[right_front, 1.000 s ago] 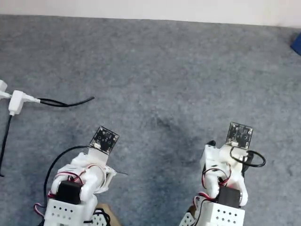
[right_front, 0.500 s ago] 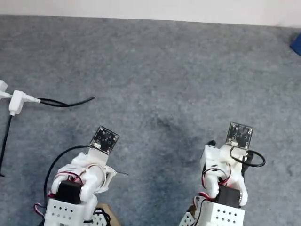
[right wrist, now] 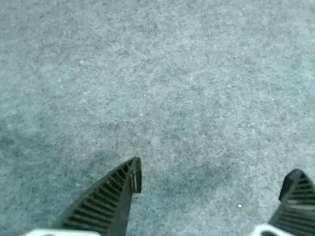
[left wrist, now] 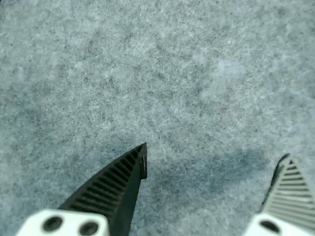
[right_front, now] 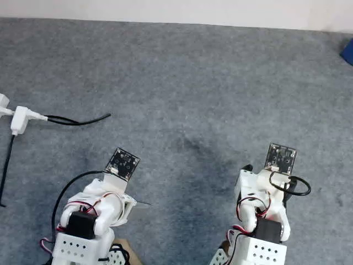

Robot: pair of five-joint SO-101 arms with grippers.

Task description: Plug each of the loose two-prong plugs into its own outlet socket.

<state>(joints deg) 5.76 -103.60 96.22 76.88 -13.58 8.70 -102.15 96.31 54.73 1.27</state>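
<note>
1. The left pincer (left wrist: pixel 215 152) is spread wide with nothing between its jaws. One finger (left wrist: pixel 118 184) is black plastic, wedge-shaped and ribbed. The other is pale grey with the same ribbing.
2. The right pincer (right wrist: pixel 215 167) is likewise wide apart and holds nothing. Both of its fingers are black, ribbed and taper to a point.
3. Under both pincers lies the worktop (right_front: pixel 182 83), covered in a grey, felt-like fabric with a fine mottled nap. The fingers cast soft shadows on it.
4. From above, two arms of white plastic with black motors and red-and-black wiring sit at the near edge. One is on the left (right_front: pixel 94 215) and one on the right (right_front: pixel 259 207). Each carries a small square black camera board at its front.
5. A white plug (right_front: pixel 19 118), blocky and angular, lies near the left edge of the worktop, well apart from both arms. A thin black cable (right_front: pixel 77 120) runs out from it in a shallow curve.
6. A second white piece (right_front: pixel 3 105) sits just beside the plug at the very edge, cut off so that I cannot tell what it is. Another black cable (right_front: pixel 6 165) runs down that edge.
7. A blue thing (right_front: pixel 348 51) shows at the far right corner.
</note>
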